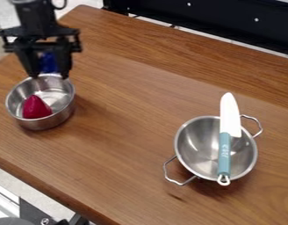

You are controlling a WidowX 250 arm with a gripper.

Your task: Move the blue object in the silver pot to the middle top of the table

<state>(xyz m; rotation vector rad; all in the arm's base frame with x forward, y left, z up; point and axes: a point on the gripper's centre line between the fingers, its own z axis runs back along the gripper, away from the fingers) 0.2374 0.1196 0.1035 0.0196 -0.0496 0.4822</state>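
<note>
At the upper left, my gripper [49, 75] hangs over the back rim of the small silver pot [67, 107]. Its fingers are closed around the blue object [49, 63], which is raised above that rim and partly covered by them. A dark pink-red, cone-like object [35, 107] sits inside the pot, toward its left front.
A larger silver bowl [193, 149] with two wire handles stands at the right. Across it lies a knife with a white blade [229, 114] and a teal handle [224, 154]. The wooden table [128, 132] ends at a dark panel [228, 22] along the back.
</note>
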